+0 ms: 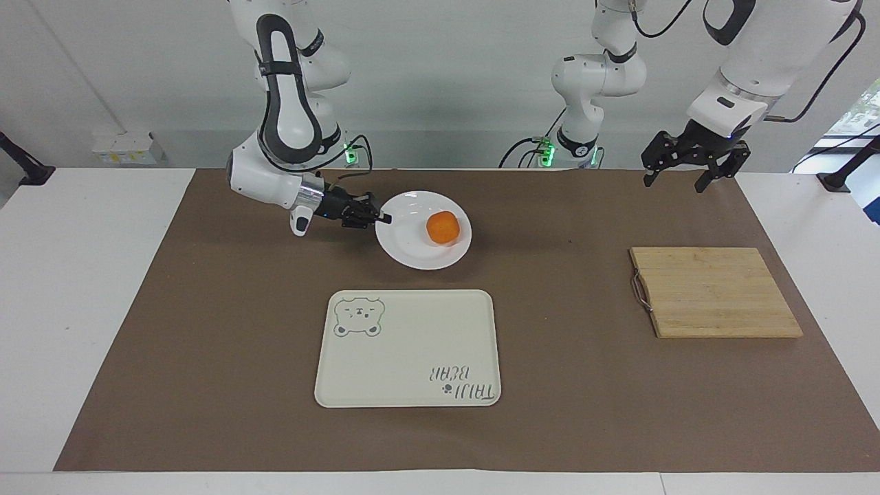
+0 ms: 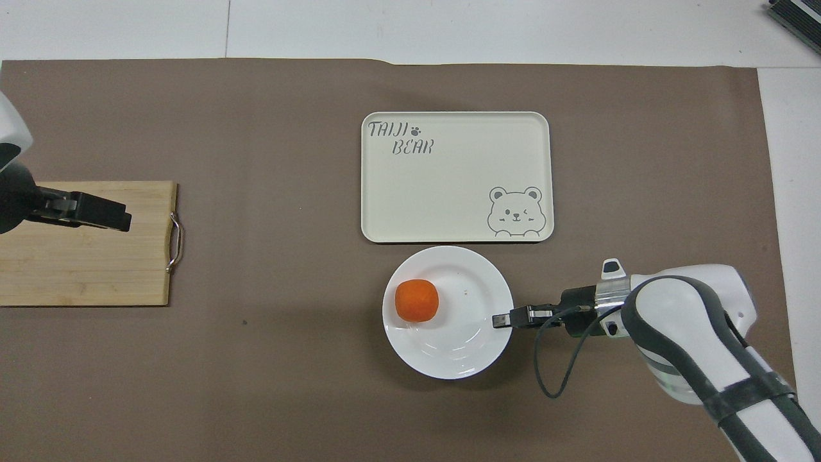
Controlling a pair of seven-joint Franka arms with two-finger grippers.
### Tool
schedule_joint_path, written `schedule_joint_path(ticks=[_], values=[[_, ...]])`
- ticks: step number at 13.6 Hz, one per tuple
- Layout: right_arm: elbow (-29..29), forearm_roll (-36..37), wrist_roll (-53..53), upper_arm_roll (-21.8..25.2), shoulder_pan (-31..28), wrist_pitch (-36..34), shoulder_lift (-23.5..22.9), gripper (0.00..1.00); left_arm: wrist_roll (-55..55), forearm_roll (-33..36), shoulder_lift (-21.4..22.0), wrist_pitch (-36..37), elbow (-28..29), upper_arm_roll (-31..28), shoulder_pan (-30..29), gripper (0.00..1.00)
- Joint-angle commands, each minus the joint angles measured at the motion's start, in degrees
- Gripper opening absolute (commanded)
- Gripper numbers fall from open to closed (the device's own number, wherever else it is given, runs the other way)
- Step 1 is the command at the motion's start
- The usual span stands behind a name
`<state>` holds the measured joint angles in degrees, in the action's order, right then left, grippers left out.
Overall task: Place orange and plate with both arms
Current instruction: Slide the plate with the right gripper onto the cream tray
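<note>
The white plate [image 1: 412,256] is over the brown mat, just nearer to the robots than the cream tray, and its shadow suggests it is held high above the mat. My right gripper [image 1: 383,218] is shut on the plate's rim at the side toward the right arm's end. The orange [image 1: 442,228] lies in the plate's well, at the side away from that gripper. In the overhead view the plate [image 2: 462,350], the orange [image 2: 417,301] and the right gripper [image 2: 500,320] show the same. My left gripper [image 1: 680,180] hangs open and empty above the cutting board [image 1: 715,292].
The cream tray with the bear drawing [image 1: 409,348] lies mid-table, farther from the robots than the plate; it also shows in the overhead view [image 2: 455,186]. The wooden cutting board [image 2: 83,269] with its metal handle lies toward the left arm's end.
</note>
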<state>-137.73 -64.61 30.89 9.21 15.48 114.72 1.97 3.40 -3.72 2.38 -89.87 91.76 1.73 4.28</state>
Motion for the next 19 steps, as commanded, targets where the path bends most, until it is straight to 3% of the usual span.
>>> schedule_joint_path(ticks=[1, 8, 10, 15, 19], values=[[6.6, -2.5, 0.8, -0.2, -2.7, -3.0, -4.4, 0.0, -0.1, -0.1, 0.6, 1.3, -0.6, 0.5, -0.7, 1.0], [29.3, -2.5, -9.6, -0.2, -4.0, -3.0, -17.1, 0.0, -0.4, 4.2, 1.0, 0.5, -0.3, 1.0, 0.0, 1.0], [37.5, -2.5, -13.1, -0.2, -4.6, -3.1, -23.0, 0.0, -0.7, 4.2, 1.1, 0.6, -0.3, 1.0, -0.1, 1.0], [42.4, -8.3, -15.0, -1.0, -3.6, -1.1, -30.4, 0.0, -0.2, 4.0, 1.1, 0.5, -0.3, 0.8, -0.6, 1.0], [42.3, -7.7, -13.1, -1.0, -2.5, 0.5, -32.4, 0.0, -0.3, 4.0, 1.0, 0.3, -0.4, 0.6, -0.7, 1.0]])
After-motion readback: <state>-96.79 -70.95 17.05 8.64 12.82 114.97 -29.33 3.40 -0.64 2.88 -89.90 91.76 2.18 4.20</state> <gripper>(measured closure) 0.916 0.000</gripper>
